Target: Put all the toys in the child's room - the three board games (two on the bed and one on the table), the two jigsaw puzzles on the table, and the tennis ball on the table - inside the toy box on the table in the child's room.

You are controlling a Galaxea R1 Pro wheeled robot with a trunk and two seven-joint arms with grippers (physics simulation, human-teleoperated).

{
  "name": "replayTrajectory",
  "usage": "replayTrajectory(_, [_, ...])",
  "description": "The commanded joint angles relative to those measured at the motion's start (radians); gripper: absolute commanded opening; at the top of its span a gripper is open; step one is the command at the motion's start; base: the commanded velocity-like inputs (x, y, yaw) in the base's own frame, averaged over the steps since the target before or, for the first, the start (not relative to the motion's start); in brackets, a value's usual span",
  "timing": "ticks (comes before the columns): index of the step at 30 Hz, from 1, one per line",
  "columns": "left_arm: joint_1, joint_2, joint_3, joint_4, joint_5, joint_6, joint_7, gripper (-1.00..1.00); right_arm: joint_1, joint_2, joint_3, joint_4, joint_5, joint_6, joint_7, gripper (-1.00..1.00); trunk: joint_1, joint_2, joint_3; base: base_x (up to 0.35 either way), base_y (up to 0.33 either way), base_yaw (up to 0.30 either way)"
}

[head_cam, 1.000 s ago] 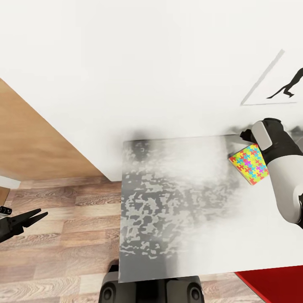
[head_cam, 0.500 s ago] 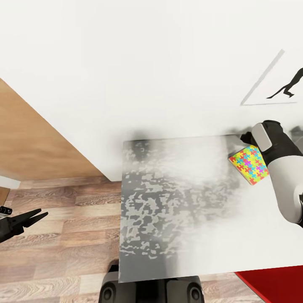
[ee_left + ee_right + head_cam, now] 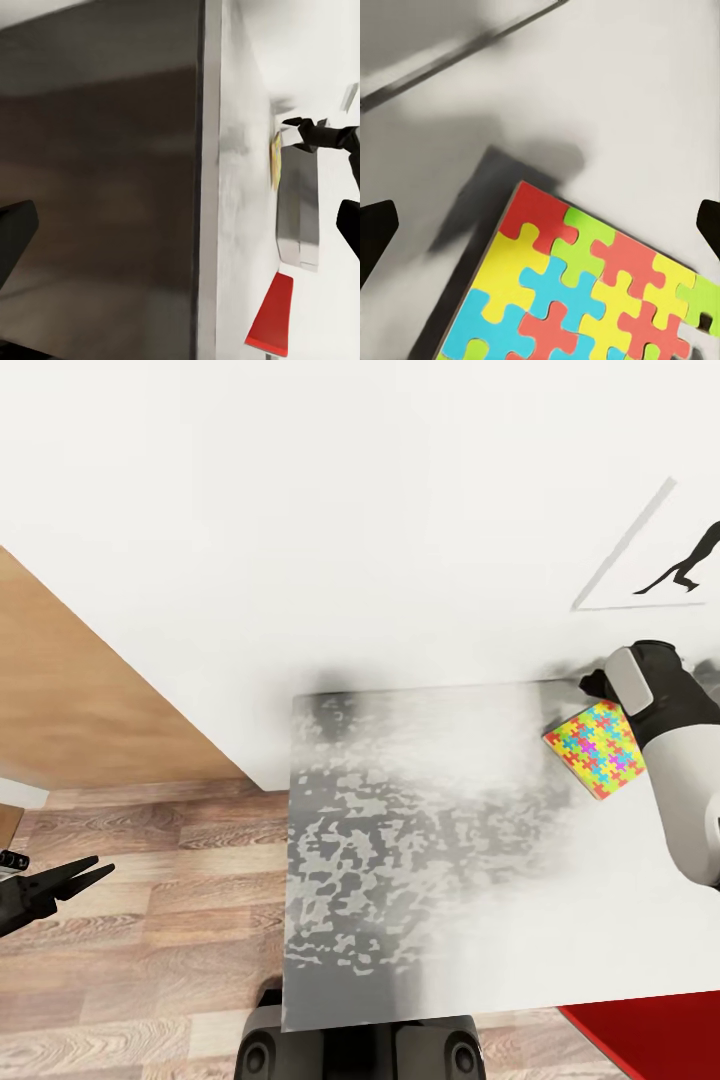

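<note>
One jigsaw puzzle (image 3: pixel 596 748), a small square of coloured interlocking pieces, lies flat near the far right of the light-grey table (image 3: pixel 420 830). My right gripper (image 3: pixel 593 684) hangs open just above the puzzle's far corner. In the right wrist view its dark fingertips (image 3: pixel 376 229) stand wide apart on either side of the puzzle (image 3: pixel 585 285), touching nothing. My left gripper (image 3: pixel 78 878) is open and empty, low over the wooden floor to the left of the table. Seen from the left wrist, the grey toy box (image 3: pixel 298 217) stands just beyond the puzzle (image 3: pixel 275 159).
A white wall with a framed dark animal figure (image 3: pixel 680 565) rises behind the table. A wooden panel (image 3: pixel 80 700) stands at the left. A red object (image 3: pixel 650 1030) stands raised to about table height beyond the table's near edge, at the right.
My right wrist has shifted slightly to the right, uncovering a little more of the puzzle. The left arm and the puzzle have not moved.
</note>
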Motion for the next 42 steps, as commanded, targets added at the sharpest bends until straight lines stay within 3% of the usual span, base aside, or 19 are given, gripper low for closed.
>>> replayTrajectory(1, [0.0,0.0,0.0,0.0,-0.001,0.011,-0.004,1.0,-0.001,-0.001,0.005,-0.002,-0.01,0.003,-0.008,1.0,0.0,-0.001,-0.001,0.0,0.0,0.0])
replayTrajectory(23, [0.0,0.0,0.0,-0.001,-0.001,0.01,-0.004,1.0,0.003,-0.013,0.005,0.003,-0.007,-0.001,-0.008,1.0,0.0,-0.001,-0.002,0.0,0.0,0.0])
replayTrajectory(42, [0.0,0.0,0.001,-0.001,-0.001,0.01,-0.004,1.0,0.006,-0.013,0.005,0.006,-0.009,-0.001,-0.008,1.0,0.0,-0.001,-0.02,0.0,0.0,0.0])
